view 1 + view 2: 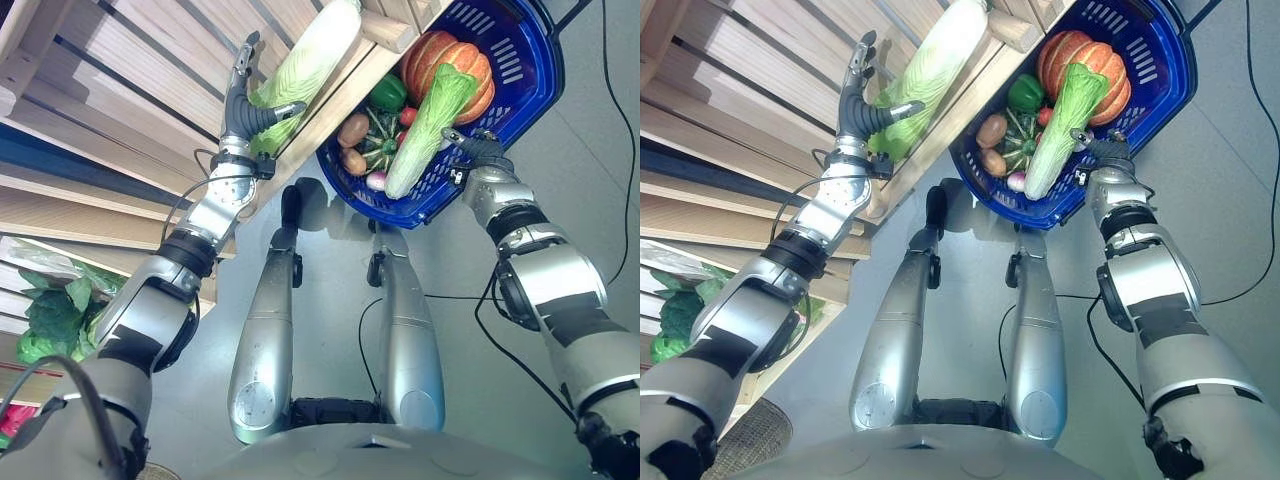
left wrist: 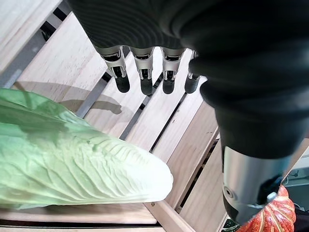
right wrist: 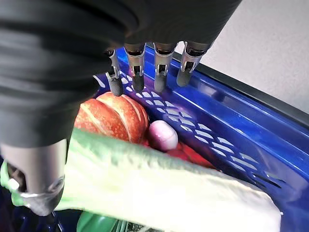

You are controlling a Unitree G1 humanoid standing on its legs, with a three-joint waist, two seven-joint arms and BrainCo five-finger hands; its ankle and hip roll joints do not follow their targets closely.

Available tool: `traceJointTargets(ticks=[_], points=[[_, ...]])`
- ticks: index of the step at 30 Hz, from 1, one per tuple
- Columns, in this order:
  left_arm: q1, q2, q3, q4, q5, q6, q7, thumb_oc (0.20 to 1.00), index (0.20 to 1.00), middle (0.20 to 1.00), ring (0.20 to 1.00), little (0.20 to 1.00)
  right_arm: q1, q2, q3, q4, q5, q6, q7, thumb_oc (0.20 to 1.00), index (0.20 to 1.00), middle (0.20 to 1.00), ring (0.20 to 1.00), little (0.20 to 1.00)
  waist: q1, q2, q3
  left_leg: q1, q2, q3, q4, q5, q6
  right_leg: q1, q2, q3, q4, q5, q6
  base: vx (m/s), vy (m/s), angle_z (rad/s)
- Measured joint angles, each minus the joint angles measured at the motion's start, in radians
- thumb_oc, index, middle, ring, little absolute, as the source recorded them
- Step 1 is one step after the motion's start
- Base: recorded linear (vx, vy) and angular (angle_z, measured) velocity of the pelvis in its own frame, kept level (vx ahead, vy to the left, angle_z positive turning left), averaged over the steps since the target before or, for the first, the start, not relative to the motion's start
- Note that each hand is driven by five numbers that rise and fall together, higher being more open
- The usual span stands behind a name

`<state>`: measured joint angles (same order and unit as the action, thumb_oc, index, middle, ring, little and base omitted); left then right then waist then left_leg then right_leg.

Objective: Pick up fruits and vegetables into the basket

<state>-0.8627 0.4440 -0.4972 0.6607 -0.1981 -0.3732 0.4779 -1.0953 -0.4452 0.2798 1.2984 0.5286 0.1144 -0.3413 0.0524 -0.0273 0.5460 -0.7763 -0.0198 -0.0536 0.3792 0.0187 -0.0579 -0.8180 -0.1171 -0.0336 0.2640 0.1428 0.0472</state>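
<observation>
left robot hand point(image 2: 145, 77) hangs with straight fingers over the slatted wooden shelf point(image 2: 159, 121), touching nothing; a pale green cabbage point(image 2: 72, 164) lies on the slats just beside, orange pumpkin point(image 2: 273, 217) peeking behind the thumb.

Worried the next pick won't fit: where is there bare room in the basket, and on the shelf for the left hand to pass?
The blue basket is crowded: pumpkin, a cabbage, green pepper and potatoes cover its floor; only the slotted wall stays bare. On the wooden shelf, bare slats lie beyond the shelf cabbage, where the open left hand hovers.
</observation>
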Motion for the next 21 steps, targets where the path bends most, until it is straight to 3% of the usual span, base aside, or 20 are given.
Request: traceJointTargets(ticks=[9, 15, 21], points=[[-0.001, 0.003, 0.000, 0.000, 0.005, 0.031, 0.048, 1.000, 1.000, 1.000, 1.000, 1.000, -0.001, -0.006, 0.000, -0.001, 0.001, -0.023, -0.011, 1.000, 1.000, 1.000, 1.000, 1.000, 0.000, 0.000, 0.000, 0.001, 0.000, 0.000, 0.004, 0.000, 0.000, 0.002, 0.000, 0.000, 0.003, 0.004, -0.005, 0.00, 0.009, 0.00], [-0.003, 0.027, -0.003, 0.003, 0.085, 0.156, 0.122, 1.000, 1.000, 1.000, 1.000, 1.000, 0.030, -0.006, 0.000, -0.122, -0.018, -0.200, -0.125, 1.000, 1.000, 1.000, 1.000, 1.000, -0.012, 0.000, 0.000, 0.003, 0.001, 0.005, 0.014, 0.000, 0.000, 0.002, 0.003, 0.007, 0.008, 0.006, -0.008, -0.02, 0.051, -0.02], [-0.007, 0.044, -0.029, 0.069, 0.173, 0.230, 0.185, 1.000, 1.000, 1.000, 1.000, 1.000, 0.132, -0.004, 0.000, -0.356, -0.100, -0.309, -0.299, 1.000, 1.000, 1.000, 1.000, 1.000, -0.047, 0.000, 0.000, 0.003, 0.002, 0.021, 0.014, -0.003, 0.004, 0.001, 0.008, 0.029, -0.005, 0.011, 0.001, -0.02, 0.055, -0.05]])
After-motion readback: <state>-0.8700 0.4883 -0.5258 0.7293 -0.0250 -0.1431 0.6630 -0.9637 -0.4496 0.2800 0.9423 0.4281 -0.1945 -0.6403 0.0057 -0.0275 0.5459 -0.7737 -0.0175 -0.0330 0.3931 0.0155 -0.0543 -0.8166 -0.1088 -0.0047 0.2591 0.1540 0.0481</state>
